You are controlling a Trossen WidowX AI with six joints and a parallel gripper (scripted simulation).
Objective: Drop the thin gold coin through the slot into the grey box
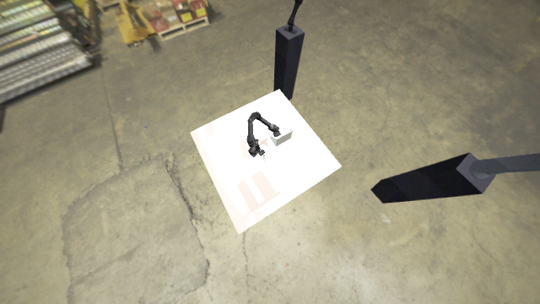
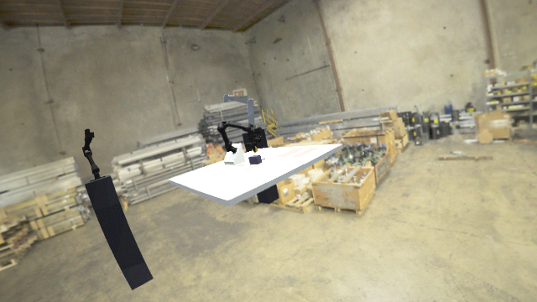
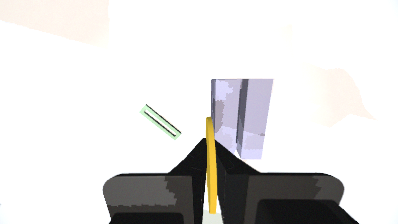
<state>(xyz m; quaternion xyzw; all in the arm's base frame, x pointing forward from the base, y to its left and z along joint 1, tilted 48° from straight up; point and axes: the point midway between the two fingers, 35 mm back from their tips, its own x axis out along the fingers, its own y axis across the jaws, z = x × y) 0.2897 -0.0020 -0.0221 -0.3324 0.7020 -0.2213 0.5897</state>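
Right now the gold coin [image 3: 211,165] is pinched edge-on between my gripper [image 3: 207,142] fingers; the jaws are clamped tight on it, and the coin stands as a thin yellow vertical line rising above the dark fingertips in the wrist view. It is lifted clear of its green holder [image 3: 160,121], which lies empty on the white table [image 1: 295,177] below and to the left, its narrow groove showing.

Just beyond the coin, slightly right, sits the grey box [image 3: 243,116], seen from above, with its dark slot [image 3: 241,112] running nearly in line with the coin's edge.

I judge the pickup done and the carry toward the box in hand. The next move calls for bringing the coin directly over the slot, matching its plane to the slot's line, then lowering and releasing; the fit is tight, so a small twist or offset could leave the coin resting on the lid.

From the top view, the arm [image 1: 255,127] rises from its base beside the box, bends at the elbow, and reaches down so the gripper points at the table.
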